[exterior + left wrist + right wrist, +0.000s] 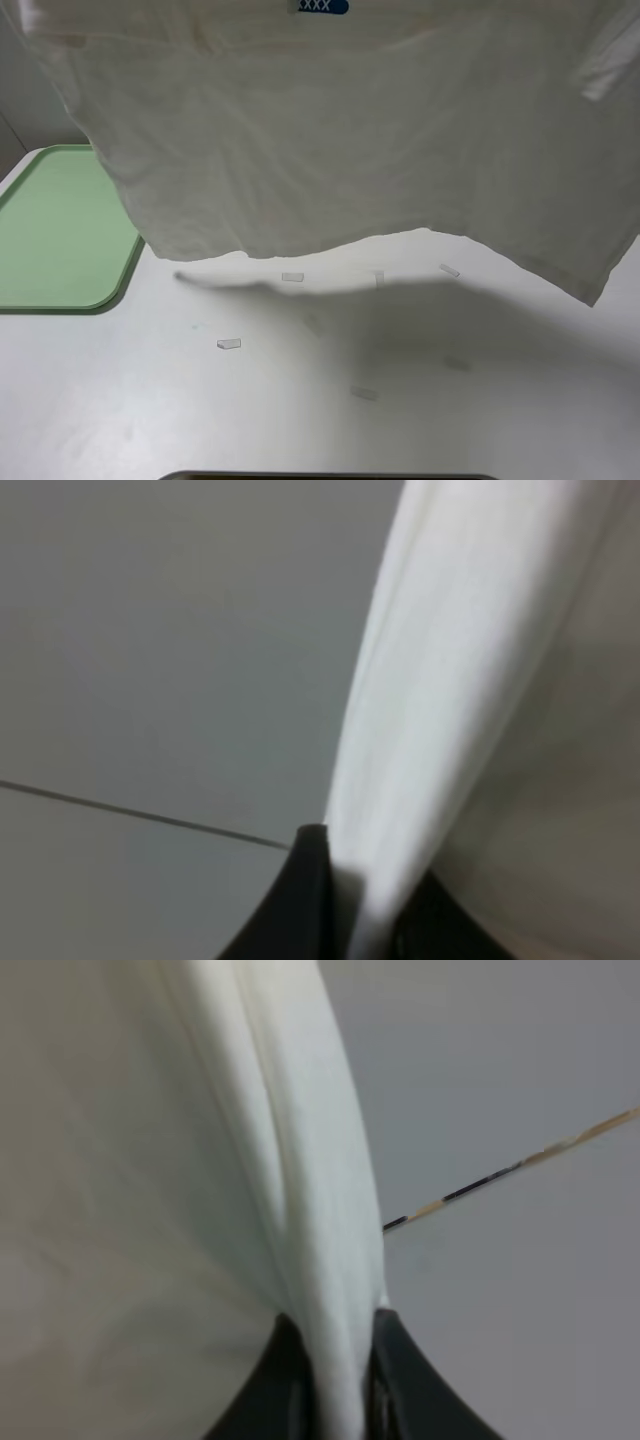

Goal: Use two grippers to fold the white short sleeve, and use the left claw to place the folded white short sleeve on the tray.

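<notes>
White short sleeve comes first, since it hangs nearest the high camera. You see it held up clear of the table and spread wide across the upper part of that view. Its wavy lower hem hangs free in the air and a shadow lies on the surface below. A blue logo shows at the very top edge.

In the left wrist view your left gripper has its black fingers pressed onto a bunched fold of the white short sleeve, which runs out from between them. In the right wrist view your right gripper pinches a fold of the fabric the same way, with its jaws almost together around the cloth.

Beneath the shirt, the white table carries small paper scraps, scattered well apart under the hem and in front of it.

Farther back on the left, the pale-green tray lies flat on the table. The shirt's left edge hides part of its rim in that view.
</notes>
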